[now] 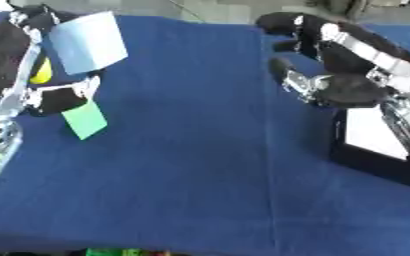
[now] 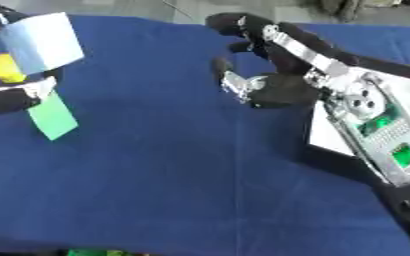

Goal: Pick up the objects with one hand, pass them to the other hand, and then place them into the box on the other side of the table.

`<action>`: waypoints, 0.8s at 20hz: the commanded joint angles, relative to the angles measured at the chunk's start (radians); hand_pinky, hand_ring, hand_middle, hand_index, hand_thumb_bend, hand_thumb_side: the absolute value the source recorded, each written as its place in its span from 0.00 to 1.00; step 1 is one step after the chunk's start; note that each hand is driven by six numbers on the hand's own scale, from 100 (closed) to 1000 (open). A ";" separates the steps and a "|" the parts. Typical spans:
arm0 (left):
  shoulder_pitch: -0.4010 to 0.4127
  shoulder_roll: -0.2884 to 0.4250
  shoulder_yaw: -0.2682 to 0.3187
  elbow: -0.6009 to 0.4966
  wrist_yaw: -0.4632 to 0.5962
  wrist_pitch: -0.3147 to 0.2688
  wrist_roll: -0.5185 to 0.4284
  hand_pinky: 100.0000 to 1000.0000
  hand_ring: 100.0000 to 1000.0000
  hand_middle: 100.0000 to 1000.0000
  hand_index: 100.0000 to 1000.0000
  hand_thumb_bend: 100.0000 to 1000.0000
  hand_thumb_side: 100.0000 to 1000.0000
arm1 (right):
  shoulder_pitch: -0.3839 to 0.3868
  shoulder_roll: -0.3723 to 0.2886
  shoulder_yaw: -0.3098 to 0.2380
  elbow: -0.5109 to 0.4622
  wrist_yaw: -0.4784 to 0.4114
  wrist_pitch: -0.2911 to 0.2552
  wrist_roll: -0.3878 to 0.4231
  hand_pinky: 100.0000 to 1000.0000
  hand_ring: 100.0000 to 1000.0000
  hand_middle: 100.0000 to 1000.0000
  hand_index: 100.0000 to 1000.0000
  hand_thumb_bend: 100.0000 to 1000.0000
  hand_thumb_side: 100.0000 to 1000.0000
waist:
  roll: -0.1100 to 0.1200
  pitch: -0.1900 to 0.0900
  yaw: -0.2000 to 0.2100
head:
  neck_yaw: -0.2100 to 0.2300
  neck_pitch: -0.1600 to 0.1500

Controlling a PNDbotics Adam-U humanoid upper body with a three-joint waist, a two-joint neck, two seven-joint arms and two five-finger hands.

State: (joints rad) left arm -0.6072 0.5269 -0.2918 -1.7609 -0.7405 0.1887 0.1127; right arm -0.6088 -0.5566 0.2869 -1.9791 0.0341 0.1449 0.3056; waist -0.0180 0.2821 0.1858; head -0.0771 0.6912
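Left hand: the left hand [image 1: 47,92] sits at the table's left edge, its fingers and thumb holding a pale blue box.
What it holds: the blue box; only a sliver of a yellow object shows between the black fingers, as it lies on the table behind the hand.
Nearby on the left: the pale blue box [image 1: 88,41] is held tilted between that hand's fingers and thumb, and a green card [image 1: 85,119] lies just below it, its top edge under or touching the fingers.
Right hand: the right hand [image 1: 318,87] hovers over the cloth right of centre, fingers relaxed and spread, carrying nothing.
Right-side box: a black-walled box with a white floor [image 1: 373,134] sits close by the right arm, at the table's right edge; nothing shows inside it.
Table: a blue cloth [image 1: 191,165] covers it, with a crease running down the middle between the two hands.
Step in hand: I judge this the pick-up, with the pass not yet begun, since the hands are well apart.
Next move: the left hand needs to bring the blue box toward the middle, where the right hand must meet it palm-ready.
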 commanded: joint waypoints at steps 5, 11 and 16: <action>-0.018 -0.008 -0.017 -0.020 0.070 -0.028 -0.035 0.70 0.48 0.49 0.56 0.00 0.20 | -0.052 0.020 0.036 -0.021 0.143 -0.046 0.063 0.91 1.00 0.93 0.93 0.00 0.15 | 0.001 -0.023 0.001 | -0.006 -0.004; -0.025 -0.044 -0.033 -0.018 0.095 -0.036 -0.075 0.68 0.46 0.47 0.56 0.00 0.21 | -0.095 0.057 0.071 -0.021 0.259 -0.096 0.096 0.91 1.00 0.93 0.93 0.00 0.05 | -0.002 -0.023 -0.003 | -0.005 0.001; -0.030 -0.066 -0.044 -0.011 0.083 -0.039 -0.111 0.68 0.46 0.47 0.56 0.00 0.21 | -0.120 0.082 0.091 -0.021 0.329 -0.075 0.117 0.90 1.00 0.93 0.93 0.00 0.04 | -0.003 -0.027 -0.007 | -0.002 0.006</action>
State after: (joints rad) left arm -0.6195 0.4556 -0.3356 -1.7630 -0.6544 0.1515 0.0111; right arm -0.7109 -0.4741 0.3790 -1.9792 0.3418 0.0640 0.4185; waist -0.0236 0.2799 0.1789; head -0.0805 0.6933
